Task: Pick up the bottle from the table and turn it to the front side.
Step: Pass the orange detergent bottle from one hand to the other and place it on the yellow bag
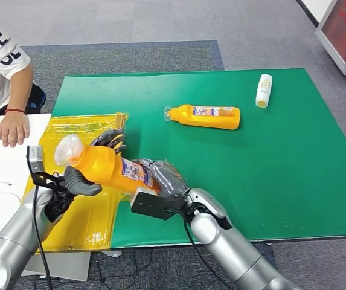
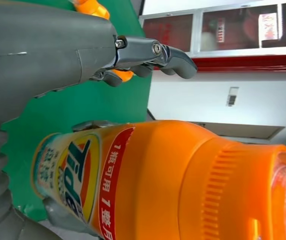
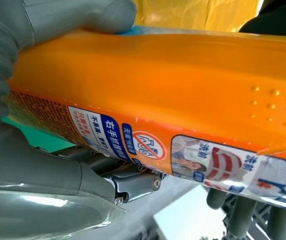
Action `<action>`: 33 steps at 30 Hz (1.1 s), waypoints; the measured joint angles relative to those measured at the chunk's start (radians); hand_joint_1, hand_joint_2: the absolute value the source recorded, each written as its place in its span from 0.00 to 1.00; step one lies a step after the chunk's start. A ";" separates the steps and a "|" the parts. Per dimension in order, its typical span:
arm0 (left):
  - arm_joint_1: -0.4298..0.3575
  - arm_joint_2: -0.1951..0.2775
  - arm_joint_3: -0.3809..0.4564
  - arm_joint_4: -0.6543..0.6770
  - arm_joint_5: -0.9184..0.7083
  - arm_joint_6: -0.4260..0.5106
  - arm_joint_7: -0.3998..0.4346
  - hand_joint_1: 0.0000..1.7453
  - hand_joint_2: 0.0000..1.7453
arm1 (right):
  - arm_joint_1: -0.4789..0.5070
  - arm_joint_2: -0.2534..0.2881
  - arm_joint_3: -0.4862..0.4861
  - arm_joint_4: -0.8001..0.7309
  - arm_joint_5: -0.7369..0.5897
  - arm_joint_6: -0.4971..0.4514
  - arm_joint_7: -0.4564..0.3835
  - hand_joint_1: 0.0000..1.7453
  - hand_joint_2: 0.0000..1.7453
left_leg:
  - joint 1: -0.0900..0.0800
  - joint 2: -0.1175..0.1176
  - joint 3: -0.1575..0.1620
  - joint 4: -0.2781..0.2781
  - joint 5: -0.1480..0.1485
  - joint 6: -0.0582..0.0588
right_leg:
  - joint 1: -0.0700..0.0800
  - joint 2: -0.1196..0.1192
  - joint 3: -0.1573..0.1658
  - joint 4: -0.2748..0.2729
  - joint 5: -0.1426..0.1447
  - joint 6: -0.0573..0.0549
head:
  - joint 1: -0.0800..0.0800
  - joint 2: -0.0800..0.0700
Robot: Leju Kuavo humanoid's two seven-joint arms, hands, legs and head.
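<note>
altogether two orange bottles (image 1: 108, 167) (one white (image 1: 264, 90))

Lab: grey carpet (image 1: 162, 24), green-matted table (image 1: 298, 169)

Two orange bottles – one held (image 1: 109, 166), one lying on the green mat (image 1: 206, 116). One small white bottle (image 1: 264, 90) at upper right. One yellow sheet (image 1: 82, 211) – lower left.

Bright, even overhead light, shadows soft. Glare on the yellow plastic sheet (image 1: 85, 128). Head view sharp; both wrist views soft, the close orange bottle (image 2: 194, 180) slightly blurred.
</note>
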 joint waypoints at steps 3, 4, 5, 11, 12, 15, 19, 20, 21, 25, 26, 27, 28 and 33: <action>0.000 0.002 -0.004 0.000 0.000 0.002 0.011 0.00 1.00 | 0.002 0.000 0.006 0.000 0.083 -0.062 0.023 1.00 1.00 | 0.000 0.000 0.000 0.000 0.000 0.000 | 0.000 0.000 0.000 0.000 0.000 0.000 | 0.000 0.000; 0.001 0.003 -0.006 -0.001 0.000 0.004 0.015 0.00 1.00 | 0.003 0.000 0.010 -0.001 0.122 -0.087 0.035 0.99 1.00 | 0.000 0.000 0.000 0.000 0.000 0.000 | 0.000 0.000 0.000 0.000 0.000 0.000 | 0.000 0.000; 0.002 0.004 -0.008 -0.002 -0.001 0.006 0.019 0.00 1.00 | 0.003 0.000 0.014 -0.002 0.162 -0.110 0.049 0.99 1.00 | 0.000 0.000 0.000 0.000 0.000 0.000 | 0.000 0.000 0.000 0.000 0.000 0.000 | 0.000 0.000; 0.007 0.006 -0.021 -0.018 0.004 0.023 0.040 0.00 1.00 | 0.008 0.001 0.030 -0.003 0.285 -0.146 0.117 0.99 1.00 | 0.000 0.000 0.000 0.000 0.000 0.000 | 0.000 0.000 0.000 0.000 0.000 0.000 | 0.000 0.000; 0.007 0.007 -0.022 -0.020 0.005 0.025 0.042 0.00 1.00 | 0.008 0.002 0.031 -0.002 0.295 -0.147 0.124 0.99 1.00 | 0.000 0.000 0.000 0.000 0.000 0.000 | 0.000 0.000 0.000 0.000 0.000 0.000 | 0.000 0.000; 0.008 0.010 -0.023 -0.023 0.006 0.032 0.044 0.00 1.00 | 0.007 0.005 0.030 0.006 0.305 -0.139 0.132 0.98 1.00 | 0.000 0.000 0.000 0.000 0.000 0.000 | 0.000 0.000 0.000 0.000 0.000 0.000 | 0.000 0.000; 0.008 0.013 -0.024 -0.024 0.006 0.035 0.043 0.00 1.00 | 0.005 0.010 0.027 0.022 0.289 -0.115 0.127 0.99 1.00 | 0.000 0.000 0.000 0.000 0.000 0.000 | 0.000 0.000 0.000 0.000 0.000 0.000 | 0.000 0.000; 0.007 0.013 -0.025 -0.024 0.006 0.036 0.042 0.00 1.00 | 0.005 0.011 0.026 0.026 0.283 -0.109 0.125 0.99 1.00 | 0.000 0.000 0.000 0.000 0.000 0.000 | 0.000 0.000 0.000 0.000 0.000 0.000 | 0.000 0.000; 0.007 0.013 -0.025 -0.024 0.006 0.035 0.040 0.00 1.00 | 0.003 0.013 0.025 0.030 0.277 -0.103 0.122 0.99 1.00 | 0.000 0.000 0.000 0.000 0.000 0.000 | 0.000 0.000 0.000 0.000 0.000 0.000 | 0.000 0.000; 0.007 0.015 -0.026 -0.024 0.006 0.031 0.031 0.00 1.00 | -0.004 0.016 0.022 0.046 0.231 -0.066 0.108 0.99 1.00 | 0.000 0.000 0.000 0.000 0.000 0.000 | 0.000 0.000 0.000 0.000 0.000 0.000 | 0.000 0.000; 0.007 0.016 -0.027 -0.023 0.006 0.029 0.028 0.00 1.00 | -0.005 0.017 0.020 0.050 0.216 -0.054 0.103 0.99 1.00 | 0.000 0.000 0.000 0.000 0.000 0.000 | 0.000 0.000 0.000 0.000 0.000 0.000 | 0.000 0.000; 0.007 0.016 -0.027 -0.023 0.006 0.026 0.023 0.00 1.00 | -0.007 0.017 0.019 0.055 0.197 -0.039 0.098 0.99 1.00 | 0.000 0.000 0.000 0.000 0.000 0.000 | 0.000 0.000 0.000 0.000 0.000 0.000 | 0.000 0.000; 0.007 0.016 -0.028 -0.022 0.006 0.022 0.019 0.00 1.00 | -0.009 0.018 0.017 0.060 0.177 -0.024 0.093 1.00 1.00 | 0.000 0.000 0.000 0.000 0.000 0.000 | 0.000 0.000 0.000 0.000 0.000 0.000 | 0.000 0.000; 0.000 0.016 -0.030 -0.014 0.006 0.011 0.000 0.00 1.00 | -0.024 0.019 0.013 0.091 0.080 0.046 0.069 1.00 1.00 | 0.000 0.000 0.000 0.000 0.000 0.000 | 0.000 0.000 0.000 0.000 0.000 0.000 | 0.000 0.000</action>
